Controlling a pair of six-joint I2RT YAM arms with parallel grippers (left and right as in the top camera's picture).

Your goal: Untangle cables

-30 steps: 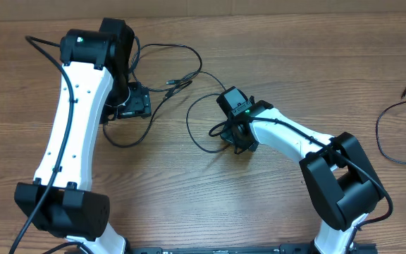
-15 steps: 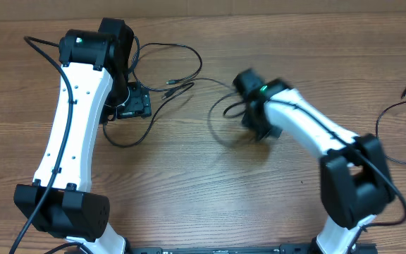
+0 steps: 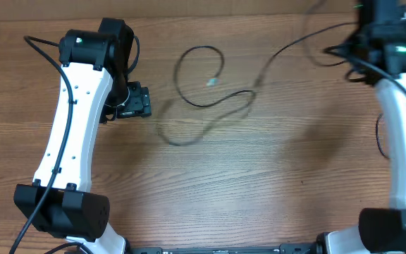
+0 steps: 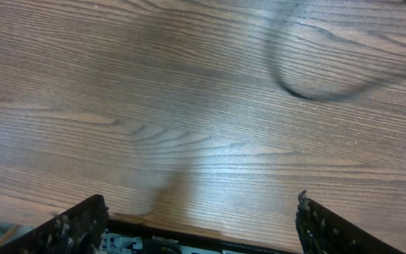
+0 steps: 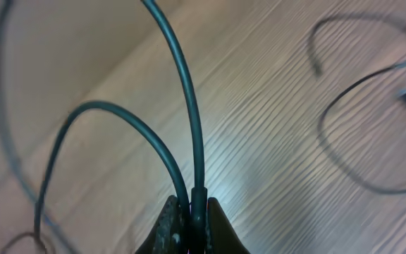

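You had the right gripper (image 5: 192, 215) pressed together on the cable (image 5: 191, 120). Two strands of the thin black cord rose from between its fingers (image 5: 168, 227), one nearly straight and the other arching off to the left. Seen from overhead, that gripper sat at the far right corner of the table (image 3: 259, 197). The cable trailed leftward from it across the wood, dipped near the middle, then curled into a loose loop. A small pale plug end (image 3: 212, 82) sat inside the loop. The lower stretch of the cord was too blurred to trace.

Your left gripper (image 4: 199, 219) was spread wide with nothing between its fingers, over bare wood. A blurred curve of the cable lay ahead of it, apart from both fingers. A second cord (image 3: 378, 137) showed at the right edge, beside the right arm (image 3: 400, 134).
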